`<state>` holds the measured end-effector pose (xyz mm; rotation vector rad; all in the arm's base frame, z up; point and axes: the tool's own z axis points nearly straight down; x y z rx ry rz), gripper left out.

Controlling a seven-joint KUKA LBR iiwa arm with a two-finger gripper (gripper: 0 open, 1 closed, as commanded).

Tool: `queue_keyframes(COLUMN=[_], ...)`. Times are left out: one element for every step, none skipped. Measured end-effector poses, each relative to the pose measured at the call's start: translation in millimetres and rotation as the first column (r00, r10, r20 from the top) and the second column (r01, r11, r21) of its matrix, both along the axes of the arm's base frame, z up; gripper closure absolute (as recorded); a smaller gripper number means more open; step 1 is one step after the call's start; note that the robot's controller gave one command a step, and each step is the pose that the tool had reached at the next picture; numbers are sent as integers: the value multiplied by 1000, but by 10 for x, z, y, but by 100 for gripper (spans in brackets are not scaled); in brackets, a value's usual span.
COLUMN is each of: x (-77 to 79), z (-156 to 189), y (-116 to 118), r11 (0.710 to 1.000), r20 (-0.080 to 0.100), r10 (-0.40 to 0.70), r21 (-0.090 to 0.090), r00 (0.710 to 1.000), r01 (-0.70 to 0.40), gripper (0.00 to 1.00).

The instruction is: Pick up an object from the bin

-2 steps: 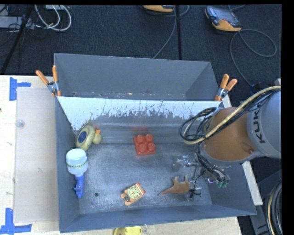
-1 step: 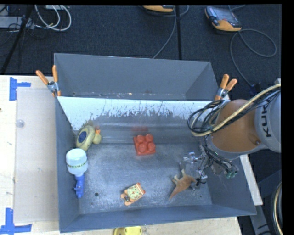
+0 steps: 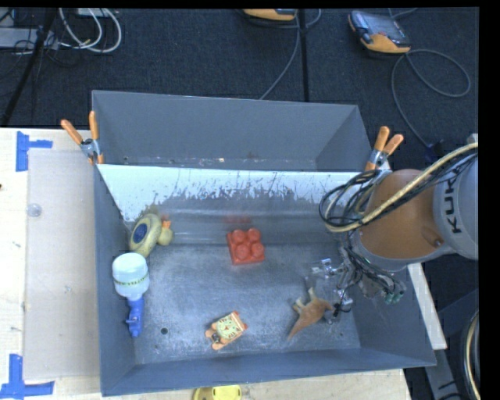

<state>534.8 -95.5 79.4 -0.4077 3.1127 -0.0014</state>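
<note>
The grey metal bin (image 3: 234, 199) has a scuffed, speckled floor. At its lower right the gripper (image 3: 330, 291) sits low with its fingers parted beside the upper end of a brown, pointed toy figure (image 3: 307, 316); whether they touch it is unclear. Well to the left lie a white-capped blue bottle (image 3: 130, 286), a studded red block (image 3: 245, 246), a round yellow-teal toy (image 3: 148, 233) and a small orange tag (image 3: 226, 330).

place: robotics lab | evidence: KUKA arm (image 3: 406, 223), metal bin (image 3: 234, 137), floor cables (image 3: 90, 23)
</note>
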Motion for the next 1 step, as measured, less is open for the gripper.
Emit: queue_keyframes(x=[-21], z=[431], y=[36], r11=[1000], r20=[-11], r10=[-3], r21=[2], r00=[1000], r01=[3], gripper=[100])
